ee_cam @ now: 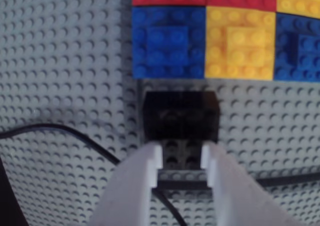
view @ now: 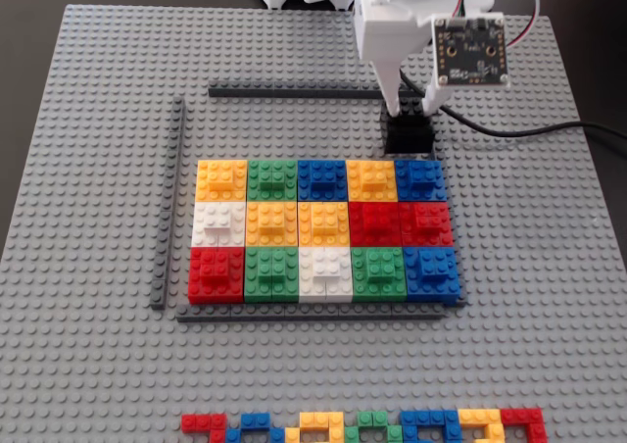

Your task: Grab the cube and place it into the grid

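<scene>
Black cube (view: 409,134): sits on the grey baseplate (view: 88,169), just above the top-right corner of the grid in the fixed view, touching or nearly touching the blue brick (view: 421,179) there; it is outside the grid.
Cube in the wrist view (ee_cam: 181,115): a dark studded block right below the blue brick (ee_cam: 167,41) and the yellow brick (ee_cam: 240,41), its lower raised part lying between the two white fingertips.
Gripper (view: 409,107): white, pointing down at the cube's far edge in the fixed view; in the wrist view (ee_cam: 181,157) its two fingers (ee_cam: 145,168) stand on either side of the cube's narrower part.
Gripper state: narrow gap, the fingertips close beside the black piece; whether they press on it cannot be told.
Grid (view: 323,229): five columns by three rows of yellow, green, blue, red and white square bricks, with dark-grey strips at the left, the bottom and well above the top.
Top strip (view: 294,92): runs level across, apart from the grid, its right end reaching the gripper.
Left strip (view: 168,203): upright, standing apart from the left column.
Cable (view: 529,129): black, running from the cube's area off to the right edge in the fixed view; in the wrist view (ee_cam: 65,131) it curves across the baseplate to the left of the fingers.
Circuit board (view: 472,51): dark square on the arm, tilted, to the right of the fingers.
Row of mixed bricks (view: 362,427): along the bottom edge, well apart from the grid.
</scene>
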